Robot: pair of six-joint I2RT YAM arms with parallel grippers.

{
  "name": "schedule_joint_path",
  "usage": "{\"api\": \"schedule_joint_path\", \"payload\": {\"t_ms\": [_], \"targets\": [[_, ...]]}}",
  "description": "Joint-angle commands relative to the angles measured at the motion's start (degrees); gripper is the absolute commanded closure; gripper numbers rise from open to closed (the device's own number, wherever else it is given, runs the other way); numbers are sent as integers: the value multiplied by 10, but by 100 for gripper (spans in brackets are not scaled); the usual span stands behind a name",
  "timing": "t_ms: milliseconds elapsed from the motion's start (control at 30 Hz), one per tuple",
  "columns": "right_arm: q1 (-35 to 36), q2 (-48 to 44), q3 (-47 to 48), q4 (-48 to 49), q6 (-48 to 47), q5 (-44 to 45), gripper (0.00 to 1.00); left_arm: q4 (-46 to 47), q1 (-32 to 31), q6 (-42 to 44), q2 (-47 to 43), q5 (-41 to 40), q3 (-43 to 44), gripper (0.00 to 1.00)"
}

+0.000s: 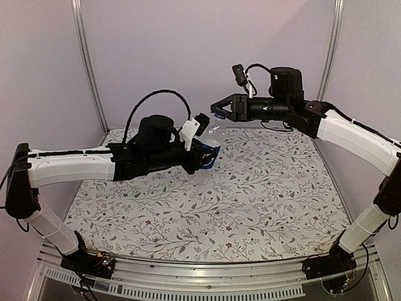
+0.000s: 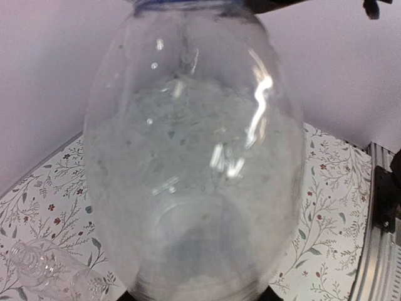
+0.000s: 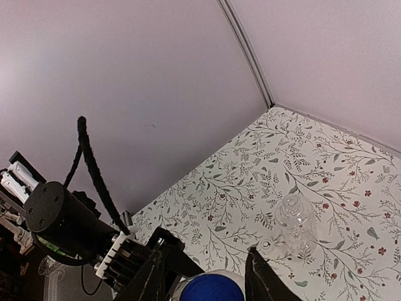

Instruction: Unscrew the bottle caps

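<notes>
My left gripper (image 1: 203,153) is shut on the body of the Pepsi bottle (image 1: 212,139), holding it tilted above the table. The bottle's clear wall (image 2: 194,157) fills the left wrist view. Its blue cap (image 3: 210,290) sits between the fingers of my right gripper (image 1: 217,111), which is closing towards the cap's sides. The plain bottle (image 3: 294,221) lies on the floral table with its neck open, and a small clear cap (image 3: 266,246) rests beside it. That same bottle (image 2: 44,273) shows at the lower left in the left wrist view.
The floral table cover (image 1: 263,200) is enclosed by pale walls with metal corner posts (image 1: 88,63). A metal rail (image 1: 207,266) runs along the near edge, and its end (image 2: 382,219) shows in the left wrist view.
</notes>
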Motion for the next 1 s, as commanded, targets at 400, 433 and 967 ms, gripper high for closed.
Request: {"api": "schedule_joint_path", "payload": {"t_ms": [400,433,967], "targets": [[5,3,-8,15,5,-22,65,-3,-10,6,2,-4,14,74],[6,3,-9,16,5,-22,65,-3,-11,6,2,-4,14,74],[5,1,-8,18,-31,-68,96,-5,-9,13,-6,19,12,74]]}}
